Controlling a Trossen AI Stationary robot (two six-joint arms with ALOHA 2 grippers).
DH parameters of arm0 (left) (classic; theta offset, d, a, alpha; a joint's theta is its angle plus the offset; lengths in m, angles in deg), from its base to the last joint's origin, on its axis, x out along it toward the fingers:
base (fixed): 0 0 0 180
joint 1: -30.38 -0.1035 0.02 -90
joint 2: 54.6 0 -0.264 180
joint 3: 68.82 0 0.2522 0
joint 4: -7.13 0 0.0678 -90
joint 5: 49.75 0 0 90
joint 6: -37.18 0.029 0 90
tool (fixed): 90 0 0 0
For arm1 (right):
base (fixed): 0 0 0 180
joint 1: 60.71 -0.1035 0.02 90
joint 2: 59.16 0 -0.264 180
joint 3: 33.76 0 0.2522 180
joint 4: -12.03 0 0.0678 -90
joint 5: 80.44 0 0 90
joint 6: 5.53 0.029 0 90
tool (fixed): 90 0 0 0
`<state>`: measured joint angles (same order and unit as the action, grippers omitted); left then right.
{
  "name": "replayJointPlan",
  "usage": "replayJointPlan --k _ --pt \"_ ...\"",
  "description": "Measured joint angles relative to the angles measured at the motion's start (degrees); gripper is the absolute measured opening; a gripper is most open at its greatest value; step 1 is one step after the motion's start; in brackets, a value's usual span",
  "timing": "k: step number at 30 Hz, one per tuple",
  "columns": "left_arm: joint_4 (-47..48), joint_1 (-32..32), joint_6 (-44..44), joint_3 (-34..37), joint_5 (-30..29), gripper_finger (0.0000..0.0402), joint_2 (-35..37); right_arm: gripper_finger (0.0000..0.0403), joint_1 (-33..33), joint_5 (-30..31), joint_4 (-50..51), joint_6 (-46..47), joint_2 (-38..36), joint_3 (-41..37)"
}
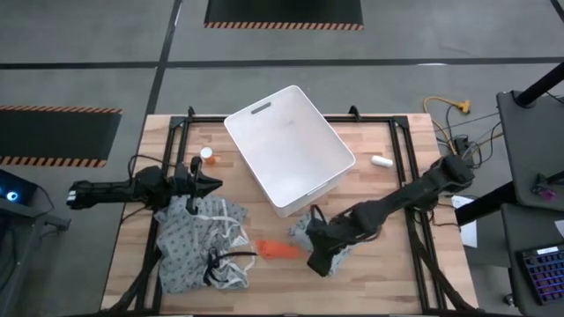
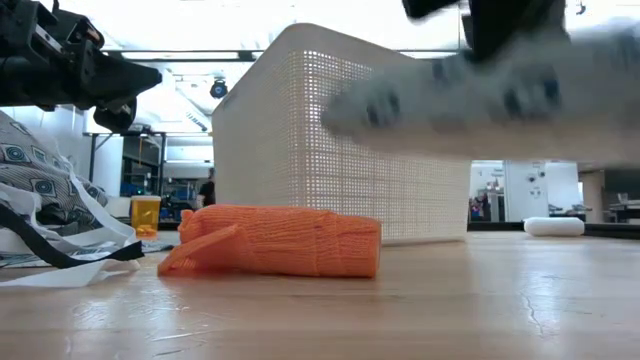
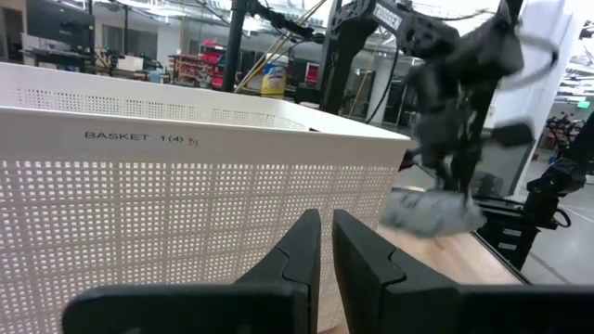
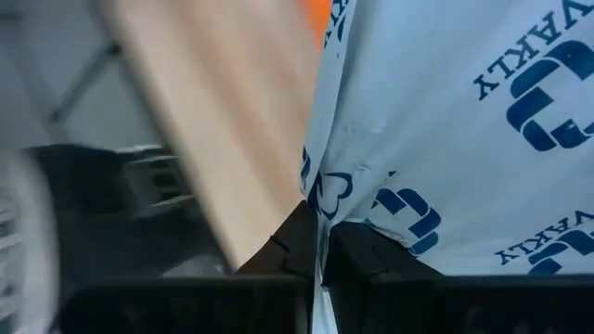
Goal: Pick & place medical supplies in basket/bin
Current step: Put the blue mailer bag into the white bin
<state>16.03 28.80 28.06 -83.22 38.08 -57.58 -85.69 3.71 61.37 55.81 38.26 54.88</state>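
The white basket [image 1: 289, 148] stands at the table's middle, toward the far edge. My right gripper [image 1: 319, 257] is near the table's near edge, just right of the orange tapered piece [image 1: 280, 250], and is shut on the pale blue-grey packet [image 1: 307, 230]. That orange piece [image 2: 275, 240] lies flat on the wood. The white-capped orange bottle [image 1: 207, 155] stands left of the basket, and the small white piece [image 1: 381, 161] lies to its right. My left gripper [image 1: 208, 185] hovers shut left of the basket, over patterned cloth, and touches nothing. My right gripper [image 4: 320, 246] pinches the packet between its two fingers at a gathered edge [image 4: 325, 199]. The printed film spreads out beyond the fingertips. In the low view the packet [image 2: 480, 95] is lifted clear of the table.
A heap of grey patterned cloth with black straps [image 1: 198, 239] covers the table's near-left part, under my left arm. The basket's perforated wall [image 3: 139, 213] is close in front of my left gripper [image 3: 325, 237]. Bare wood [image 1: 388, 273] lies right of my right gripper. Black frame rails border the table.
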Motion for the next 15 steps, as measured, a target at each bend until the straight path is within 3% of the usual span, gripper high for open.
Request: replayJointPlan --k 15 --pt "0.0 0.0 0.0 0.0 0.0 0.0014 0.0 0.0008 2.5 -0.5 -35.4 -29.1 -9.6 0.6"
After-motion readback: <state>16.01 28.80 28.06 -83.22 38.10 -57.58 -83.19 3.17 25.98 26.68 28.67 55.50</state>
